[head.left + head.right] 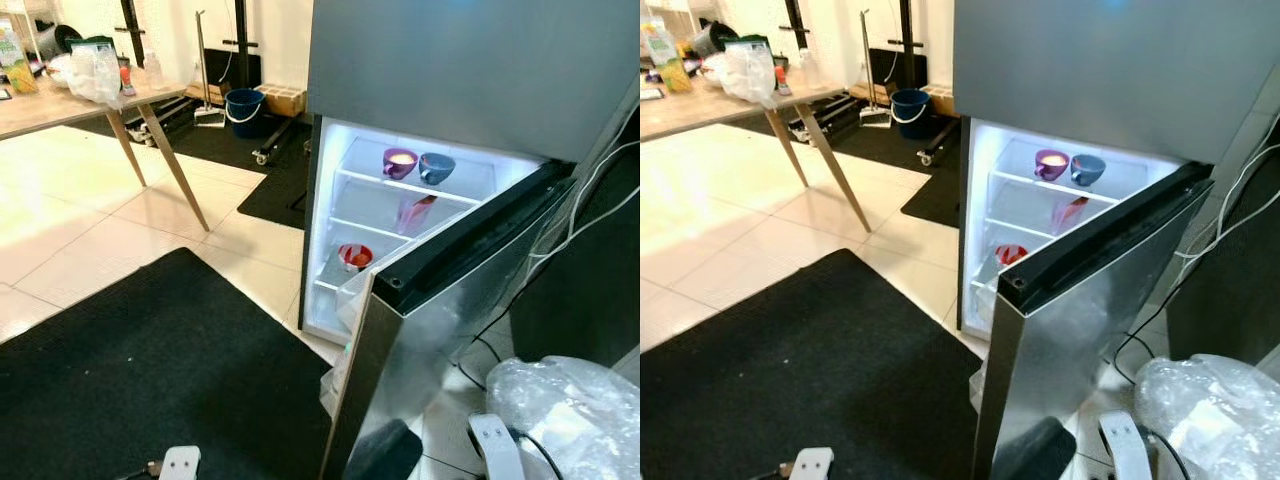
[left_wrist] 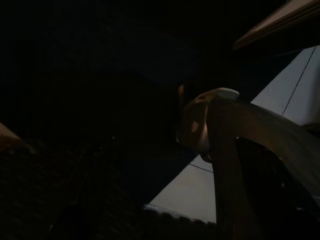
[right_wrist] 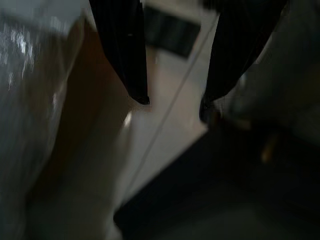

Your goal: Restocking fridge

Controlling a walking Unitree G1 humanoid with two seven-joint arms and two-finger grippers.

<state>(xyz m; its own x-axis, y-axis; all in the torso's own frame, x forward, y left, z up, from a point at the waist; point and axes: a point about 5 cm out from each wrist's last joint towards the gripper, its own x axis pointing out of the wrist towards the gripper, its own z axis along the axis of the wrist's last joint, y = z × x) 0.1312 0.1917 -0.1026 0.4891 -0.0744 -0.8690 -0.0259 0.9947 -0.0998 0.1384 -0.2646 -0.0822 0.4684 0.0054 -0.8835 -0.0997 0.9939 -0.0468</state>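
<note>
Left eye view looks down on a tall stainless-steel fridge (image 1: 470,70) whose lower door (image 1: 450,330) stands swung wide, its black top edge running diagonally toward the camera. The lit white interior (image 1: 370,215) holds clear shelves. On the upper shelf (image 1: 400,187) a purple bowl (image 1: 399,163) and a blue bowl (image 1: 436,167) stand side by side, nearly touching, toward the front. On a shelf below, a pinkish packet (image 1: 415,213) leans tilted. On a lower shelf near its front edge sits a red and white bowl (image 1: 355,257).

A crinkled clear plastic bag (image 1: 570,415) lies at the robot's right, low beside the door; what it holds cannot be made out. White cables (image 1: 590,215) hang along the dark side to the right of the fridge.

Right wrist view, blurred, shows the right tool (image 3: 172,102) with its two black fingers (image 3: 131,60) spread apart and nothing between them, above pale floor tiles (image 1: 90,230) and the edge of a black floor mat (image 1: 150,380), with clear plastic close by. Left wrist view is very dark; I cannot tell how the left tool stands.

Across the room a wooden counter (image 1: 60,105) on slanted legs carries a white plastic bag (image 1: 95,72) and a yellow-green carton (image 1: 14,60) near its far edge. Beyond it a blue bucket (image 1: 243,106) sits on the floor by the wall.
</note>
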